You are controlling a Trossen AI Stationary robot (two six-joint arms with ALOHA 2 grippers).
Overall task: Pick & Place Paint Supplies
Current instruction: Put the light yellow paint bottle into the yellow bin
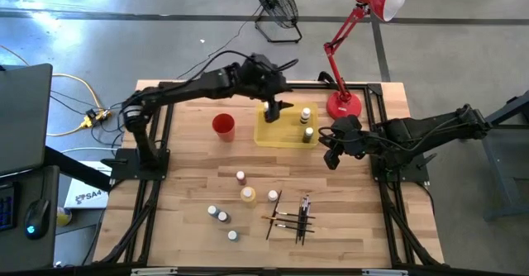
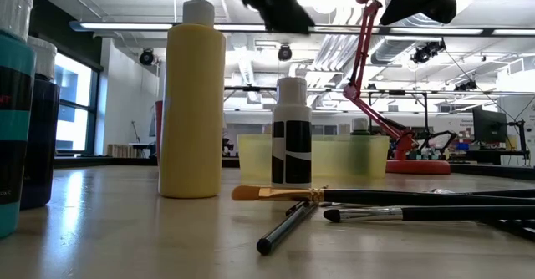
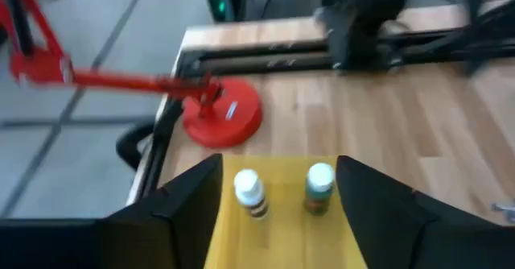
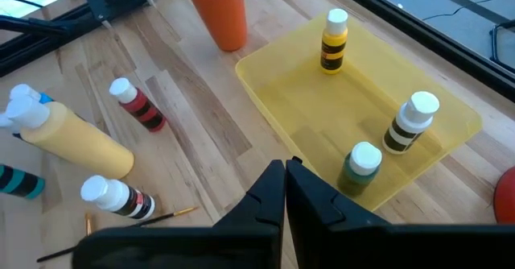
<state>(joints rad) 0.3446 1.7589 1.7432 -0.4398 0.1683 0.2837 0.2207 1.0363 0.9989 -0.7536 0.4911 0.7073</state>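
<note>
Your left arm reaches from the desk's left edge across toward the far edge, its left gripper hanging over the yellow tray, fingers spread apart with nothing between them. From its wrist you look down between those fingers at two capped bottles standing in the tray, with the red lamp base on the desk beyond.

Your right arm lies folded near the desk's right edge, the right gripper just beside the tray's right end, claws pressed together on nothing.

Three bottles stand upright in the tray: one with yellow and black bands alone at one end, a white-capped one and a green one together at the other. The rest sit toward the near edge: a large yellow bottle, a red-bodied one, others nearby, and the paintbrushes in a loose heap at near right. The red cup stands just left of the tray.

From table height, the grippers are only dark shapes cut off at the top, and the bottles in the tray are hard to make out.
</note>
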